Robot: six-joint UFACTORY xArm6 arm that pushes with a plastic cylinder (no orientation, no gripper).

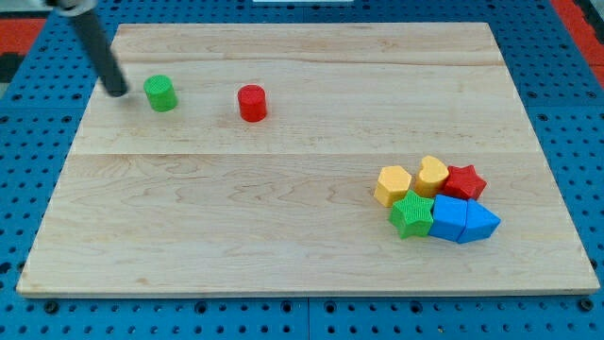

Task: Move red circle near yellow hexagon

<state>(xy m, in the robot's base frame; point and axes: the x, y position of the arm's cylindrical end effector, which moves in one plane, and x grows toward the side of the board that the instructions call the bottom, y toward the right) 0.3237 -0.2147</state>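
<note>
The red circle (252, 103) stands alone on the wooden board, left of centre toward the view's top. The yellow hexagon (393, 185) sits at the left edge of a cluster at the view's lower right. My tip (117, 92) is near the board's left edge at the view's top left, just left of a green circle (160, 93) and well left of the red circle. The dark rod slants up to the view's top left.
The cluster also holds a yellow heart-like block (433, 175), a red star (464, 181), a green star (412, 215) and two blue blocks (449, 218) (479, 224). The wooden board (283, 236) lies on a blue perforated base.
</note>
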